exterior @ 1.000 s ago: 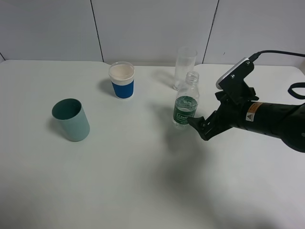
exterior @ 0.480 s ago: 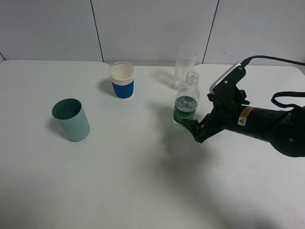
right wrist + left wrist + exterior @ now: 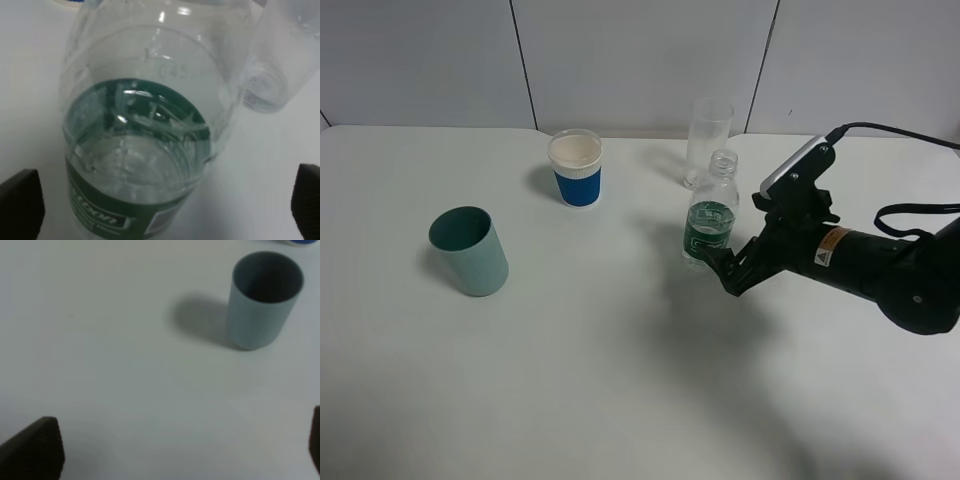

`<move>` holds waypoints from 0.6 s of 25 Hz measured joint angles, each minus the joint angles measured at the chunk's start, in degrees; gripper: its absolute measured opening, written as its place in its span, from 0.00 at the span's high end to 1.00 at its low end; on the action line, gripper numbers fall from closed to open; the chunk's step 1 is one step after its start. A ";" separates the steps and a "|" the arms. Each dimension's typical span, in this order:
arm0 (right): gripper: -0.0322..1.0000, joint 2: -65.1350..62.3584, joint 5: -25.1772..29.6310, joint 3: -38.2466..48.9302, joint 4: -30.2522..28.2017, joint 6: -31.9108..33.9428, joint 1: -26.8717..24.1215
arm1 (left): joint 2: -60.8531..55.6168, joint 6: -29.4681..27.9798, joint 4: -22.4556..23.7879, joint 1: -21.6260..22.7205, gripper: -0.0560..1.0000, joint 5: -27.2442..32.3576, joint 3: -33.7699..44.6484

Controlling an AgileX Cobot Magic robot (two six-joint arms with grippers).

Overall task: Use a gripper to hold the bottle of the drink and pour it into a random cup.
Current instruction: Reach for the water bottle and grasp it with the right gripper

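from the high camera, i am reaching in with my right pincer point(image 3: 723, 270), a black two-fingered claw on a black arm. its tips are sitting level with the lower part of the small clear plastic bottle with the dark green label point(image 3: 708, 228). the bottle is standing upright and capless on the white table point(image 3: 620, 390), just in front of the tall, narrow, clear tumbler point(image 3: 708, 140). the blue-and-white paper cup point(image 3: 576, 170) and the teal plastic cup point(image 3: 470, 250) are standing farther to the left, well apart from it.

from the left wrist camera, my left pincer point(image 3: 175, 447) is hanging over bare table with its fingers spread wide and nothing between them. the teal plastic cup point(image 3: 262, 300) is showing ahead, with the base of the paper cup at the top right corner.

from the right wrist camera, my right pincer point(image 3: 162, 205) is gaping as wide as it goes, one black fingertip showing at each edge of the picture. the bottle point(image 3: 145, 125) is filling the space between them (how much drink is inside, i cannot tell). neither pad is touching the plastic, so i am holding nothing. the tumbler point(image 3: 280, 55) is standing just behind the bottle.

i am judging the task to be barely begun: the approach is nearly done, while the squeeze, the lift, the carry to the tumbler and the tilt are all waiting.
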 joint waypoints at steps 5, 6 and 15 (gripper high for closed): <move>0.01 1.85 -0.29 -1.93 -0.93 0.05 0.00 | 0.00 0.00 0.00 0.00 0.01 0.00 0.00; 0.01 2.20 -0.53 -2.27 -1.24 0.05 0.00 | 0.00 0.00 0.00 0.00 0.01 0.00 0.00; 0.01 3.74 -3.21 -4.01 -3.65 0.10 0.00 | 0.00 0.00 0.00 0.00 0.01 0.00 0.00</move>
